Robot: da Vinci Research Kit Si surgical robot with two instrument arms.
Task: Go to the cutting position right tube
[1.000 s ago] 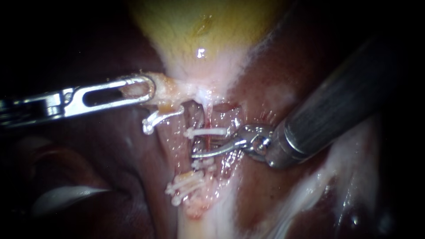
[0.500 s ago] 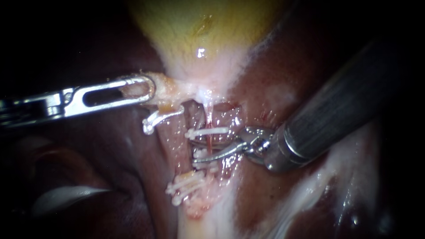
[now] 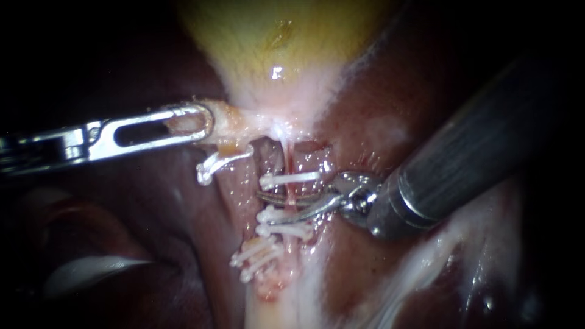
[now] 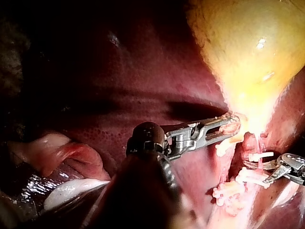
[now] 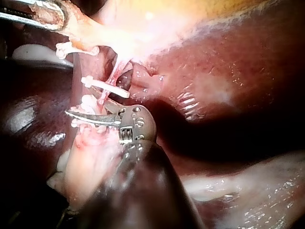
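The yellow gallbladder (image 3: pixel 274 42) narrows to a pale neck. My left instrument (image 3: pixel 204 122) has its slotted jaws shut on a tag of tissue beside that neck, also seen in the left wrist view (image 4: pixel 231 125). A thin reddish right tube (image 3: pixel 290 166) runs down from the neck between an upper white clip (image 3: pixel 291 178) and lower white clips (image 3: pixel 283 230). My right instrument (image 3: pixel 263 207) has its curved blades open, one on each side of this tube between the clips. In the right wrist view the blades (image 5: pixel 78 114) lie edge-on below the upper clip (image 5: pixel 106 86).
Dark red liver (image 3: pixel 378 109) surrounds the site. A loose white clip (image 3: pixel 219 161) hangs on a stump below the left jaws, and several more clips (image 3: pixel 256 256) sit lower on pale tissue. The right shaft (image 3: pixel 475 146) crosses the view's right side.
The right instrument's blades have spread apart and moved slightly down, with the upper blade now showing under the top clip. The left instrument has held still.
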